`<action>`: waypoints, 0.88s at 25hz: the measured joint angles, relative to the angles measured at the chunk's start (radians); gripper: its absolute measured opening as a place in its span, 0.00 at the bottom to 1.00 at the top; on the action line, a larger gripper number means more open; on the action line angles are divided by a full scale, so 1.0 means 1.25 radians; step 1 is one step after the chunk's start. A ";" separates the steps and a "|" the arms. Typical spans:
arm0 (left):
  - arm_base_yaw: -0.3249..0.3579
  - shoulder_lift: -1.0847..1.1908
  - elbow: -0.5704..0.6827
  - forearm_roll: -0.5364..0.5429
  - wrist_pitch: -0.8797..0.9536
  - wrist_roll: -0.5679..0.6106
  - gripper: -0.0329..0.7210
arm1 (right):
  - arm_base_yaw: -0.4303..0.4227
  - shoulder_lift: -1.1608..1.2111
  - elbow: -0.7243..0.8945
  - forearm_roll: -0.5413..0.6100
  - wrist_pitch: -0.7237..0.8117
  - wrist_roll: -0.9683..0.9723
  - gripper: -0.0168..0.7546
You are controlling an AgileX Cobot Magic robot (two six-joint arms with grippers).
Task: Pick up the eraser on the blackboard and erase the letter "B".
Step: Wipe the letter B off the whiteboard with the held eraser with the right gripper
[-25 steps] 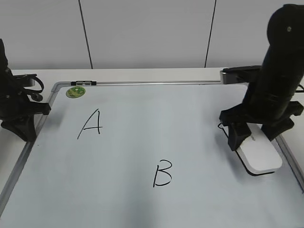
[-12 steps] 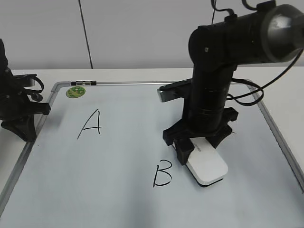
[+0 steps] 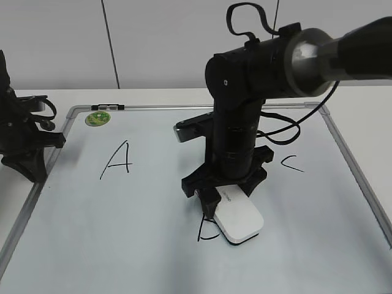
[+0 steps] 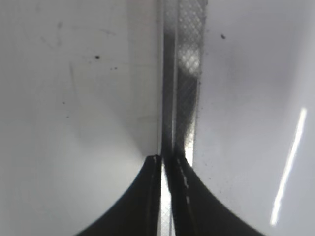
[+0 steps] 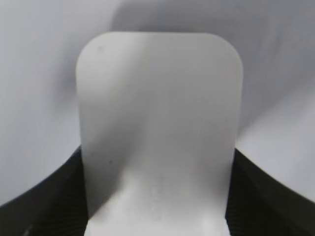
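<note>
My right gripper (image 3: pixel 223 195) is shut on the white eraser (image 3: pixel 239 218) and holds it flat on the whiteboard (image 3: pixel 147 202), over the right part of the letter "B" (image 3: pixel 205 231). Only the B's left strokes show beside the eraser. In the right wrist view the eraser (image 5: pixel 157 128) fills the frame between my two fingers (image 5: pixel 54 191). My left gripper (image 3: pixel 27 162) rests at the board's left edge. In the left wrist view its jaws (image 4: pixel 165 160) are shut and empty over the grey frame (image 4: pixel 184 73).
A black "A" (image 3: pixel 117 160) is at the board's left and a smaller "C" (image 3: pixel 292 163) at the right. A round green sticker (image 3: pixel 97 118) sits at the far left corner. The right arm (image 3: pixel 245 98) stands over the board's middle.
My right gripper has carried the eraser from the board's right edge leftward across the board to the B, uncovering the C. The left arm has not moved.
</note>
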 joint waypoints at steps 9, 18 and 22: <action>0.000 0.000 0.000 0.000 0.000 0.000 0.09 | 0.003 0.028 0.000 0.004 -0.036 0.004 0.70; 0.000 0.000 0.000 -0.002 0.000 0.000 0.09 | 0.003 0.028 0.000 0.005 -0.056 0.009 0.70; 0.000 0.000 0.000 -0.003 0.000 0.000 0.09 | 0.003 0.030 0.000 0.005 -0.059 0.010 0.70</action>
